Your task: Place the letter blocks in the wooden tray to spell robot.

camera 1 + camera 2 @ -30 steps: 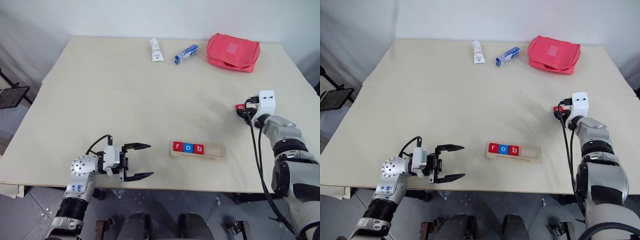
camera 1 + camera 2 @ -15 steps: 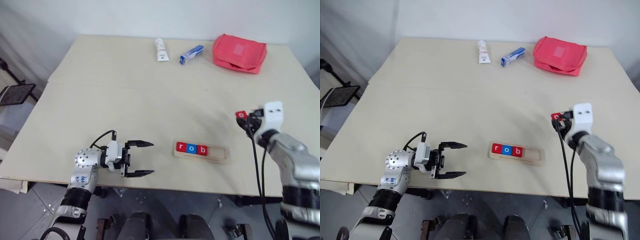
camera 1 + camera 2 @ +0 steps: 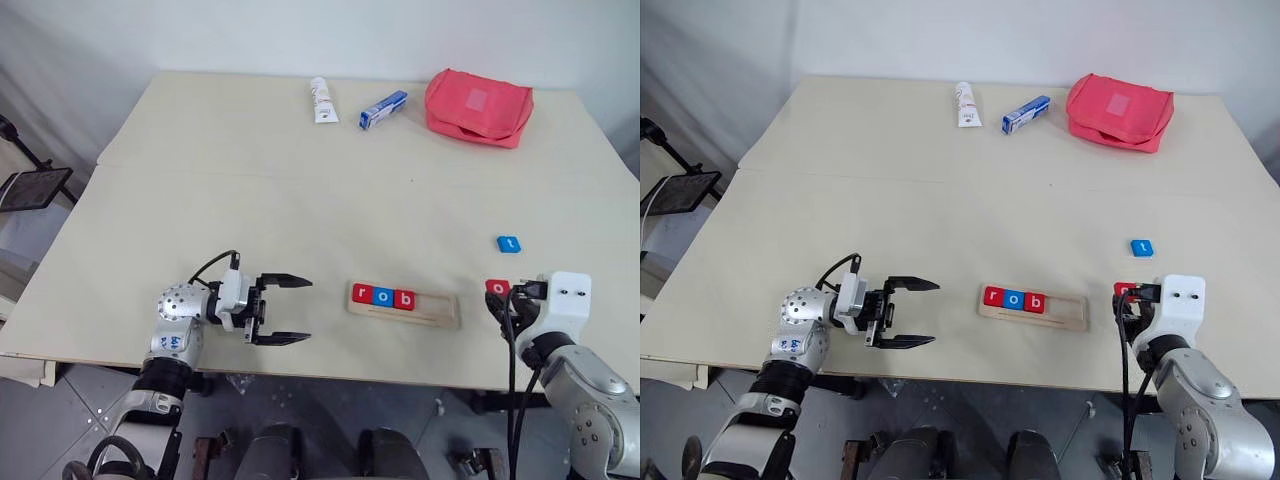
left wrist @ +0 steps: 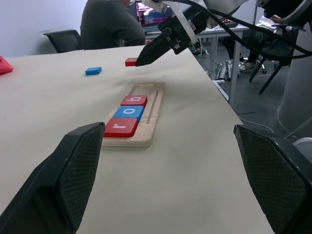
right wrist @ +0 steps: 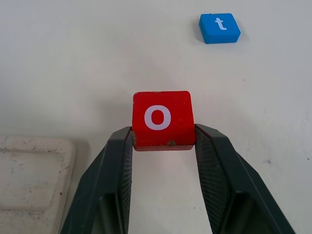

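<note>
From the head views, the right gripper hung just past the right end of the wooden tray, its fingers grasping a red "o" block by two sides. The tray lay near the front edge of the worktop, with r, o, b filling its left part and two spots bare. If the block tipped or came down crooked, it could bump the red "b" block or miss its spot. The blue "t" block lay flat nearby.

In the left wrist view, the left gripper had its fingers spread wide, grasping nothing.

In the right wrist view, only the block's near edge was pinched, so it could slip.
</note>
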`<state>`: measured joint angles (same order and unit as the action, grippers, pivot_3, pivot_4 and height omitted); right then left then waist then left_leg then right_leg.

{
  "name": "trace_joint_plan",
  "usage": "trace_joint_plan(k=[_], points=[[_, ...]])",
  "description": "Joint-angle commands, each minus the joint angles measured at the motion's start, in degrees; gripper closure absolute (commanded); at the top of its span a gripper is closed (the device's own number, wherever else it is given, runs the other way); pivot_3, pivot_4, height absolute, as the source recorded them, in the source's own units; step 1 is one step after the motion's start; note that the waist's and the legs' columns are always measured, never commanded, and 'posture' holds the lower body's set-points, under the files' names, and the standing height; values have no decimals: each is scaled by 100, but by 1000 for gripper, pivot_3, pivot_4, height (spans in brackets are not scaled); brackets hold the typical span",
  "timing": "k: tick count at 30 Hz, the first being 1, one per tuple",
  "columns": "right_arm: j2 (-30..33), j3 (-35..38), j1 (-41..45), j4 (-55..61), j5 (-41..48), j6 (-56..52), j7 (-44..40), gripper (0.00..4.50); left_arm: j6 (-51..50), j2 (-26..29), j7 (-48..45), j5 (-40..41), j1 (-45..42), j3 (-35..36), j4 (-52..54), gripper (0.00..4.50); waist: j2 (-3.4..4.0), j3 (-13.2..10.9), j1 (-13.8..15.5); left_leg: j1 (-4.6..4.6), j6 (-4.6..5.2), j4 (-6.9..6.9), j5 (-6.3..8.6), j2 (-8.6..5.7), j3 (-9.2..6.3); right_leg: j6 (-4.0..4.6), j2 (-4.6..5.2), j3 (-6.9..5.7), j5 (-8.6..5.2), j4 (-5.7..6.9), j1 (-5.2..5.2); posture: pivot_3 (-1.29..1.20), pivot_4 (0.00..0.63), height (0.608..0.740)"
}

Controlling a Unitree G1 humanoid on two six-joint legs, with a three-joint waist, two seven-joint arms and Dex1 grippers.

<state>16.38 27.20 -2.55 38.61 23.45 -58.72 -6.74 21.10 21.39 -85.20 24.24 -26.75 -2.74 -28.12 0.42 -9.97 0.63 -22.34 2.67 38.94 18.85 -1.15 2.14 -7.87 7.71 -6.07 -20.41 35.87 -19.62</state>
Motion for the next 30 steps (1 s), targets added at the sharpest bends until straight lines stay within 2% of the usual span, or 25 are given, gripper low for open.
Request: trace_joint_plan(k=[1,5,11,14,22,26,30], points=[[-82,-12,-118,16,-5,205,34,3055,58,25,-38,-3,-52,53,37,0,0,0,-12,0,0,0,0,0,0,0,0,0,0,0,0,0,150,740],[-160,-68,-257,-93,-56,348,59,3055,47,47,-8,-7,-18,64,88,0,0,0,-27,0,0,0,0,-1,-1,0,1,1,0,0,1,0,150,740],[-109,-177,-422,-155,-62,593,-40,1059,57,51,26,-22,-50,73,68,0,0,0,-64,0,0,0,0,0,-2,0,0,1,0,1,1,0,150,740],[124,-160,-496,-78,6,646,-271,18,64,43,40,-34,-73,70,40,0,0,0,-65,1,0,-1,0,1,-3,0,-1,0,0,1,1,0,150,740],[1659,-156,-600,-114,269,774,-1636,18,110,-8,68,-60,-215,66,-105,0,-3,0,-56,1,1,0,0,1,-2,0,0,1,0,-4,5,0,150,740],[3451,-559,-452,-985,157,1297,-3431,18,182,-99,74,-75,-306,34,-232,0,-2,-2,-59,2,10,4,5,-5,5,0,6,1,0,-6,8,0,150,740],[4443,-1163,-20,-2025,-183,2249,-4506,18,186,-137,47,-79,-291,20,-202,0,-15,-5,-58,2,14,7,3,-1,5,-1,5,-4,1,-27,19,0,150,740]])
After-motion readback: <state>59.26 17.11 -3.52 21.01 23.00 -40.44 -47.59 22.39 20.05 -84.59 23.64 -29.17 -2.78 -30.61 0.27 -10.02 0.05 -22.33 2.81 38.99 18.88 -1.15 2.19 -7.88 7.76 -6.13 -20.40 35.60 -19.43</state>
